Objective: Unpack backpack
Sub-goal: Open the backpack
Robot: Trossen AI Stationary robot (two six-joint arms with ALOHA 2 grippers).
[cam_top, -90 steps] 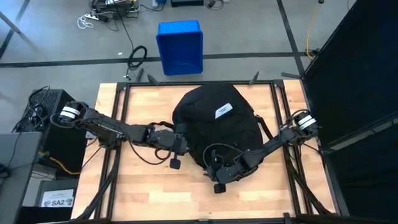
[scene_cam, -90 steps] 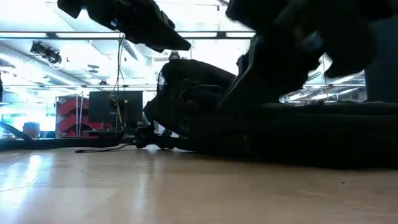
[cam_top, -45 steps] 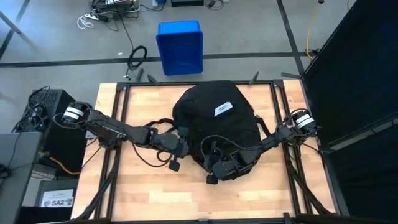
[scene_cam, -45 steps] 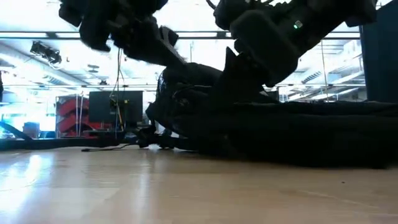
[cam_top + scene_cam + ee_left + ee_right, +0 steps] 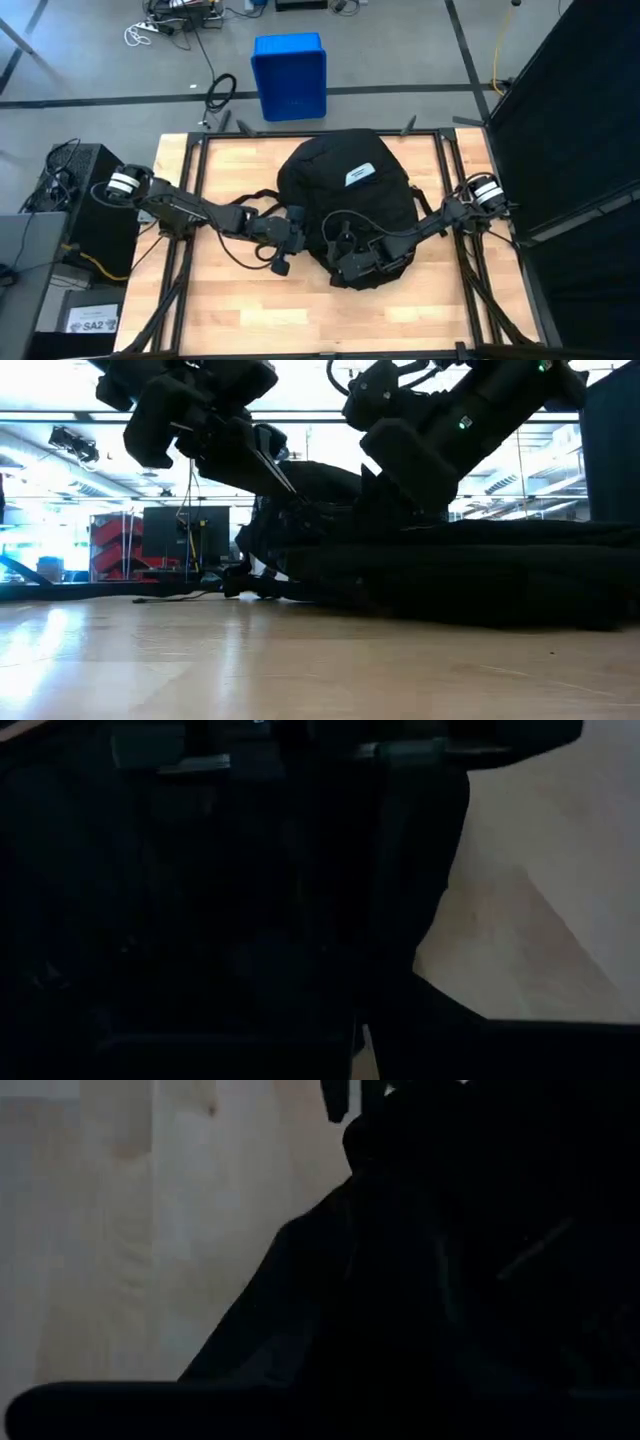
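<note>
The backpack (image 5: 350,195) is laid mid-bench with its long axis running front to back, its near end flanked by the left end effector (image 5: 297,232) and the right end effector (image 5: 343,262), both equally close, whose finger states cannot be told.

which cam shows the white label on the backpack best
The high view: the white label sits in plain sight on top of the backpack. The low view shows the backpack only as a dark side-on mass, and both wrist views show just black fabric up close, no label.
</note>
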